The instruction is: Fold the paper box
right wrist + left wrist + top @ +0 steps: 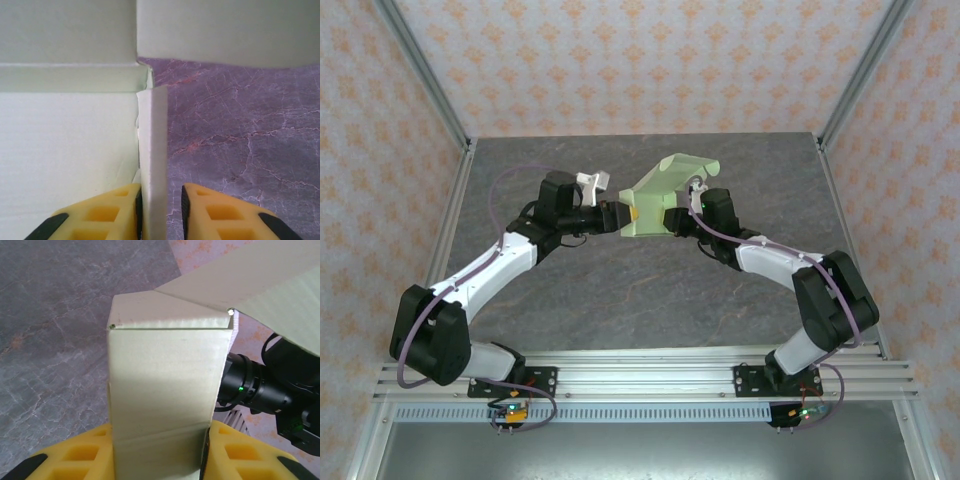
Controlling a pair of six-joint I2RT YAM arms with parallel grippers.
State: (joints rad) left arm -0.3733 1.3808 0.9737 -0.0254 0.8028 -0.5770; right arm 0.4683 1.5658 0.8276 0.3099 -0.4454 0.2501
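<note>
The pale green paper box [665,195] hangs above the middle of the table between both arms, partly folded, with an open flap rising to the back right. My left gripper [618,215] holds its left end. In the left wrist view the box body [165,380] fills the space between the yellow fingers [75,455], and my left gripper [160,440] is shut on it. My right gripper [680,218] is at the box's right side. In the right wrist view a thin side wall [152,140] stands between the jaws of my right gripper [161,192]. The left pad touches that wall, while the right pad stands off with a gap.
The grey marbled table [640,300] lies below, bounded by metal frame posts [425,90] and patterned walls. The right arm's black wrist [260,385] is close behind the box in the left wrist view. A rail [640,375] runs along the near edge.
</note>
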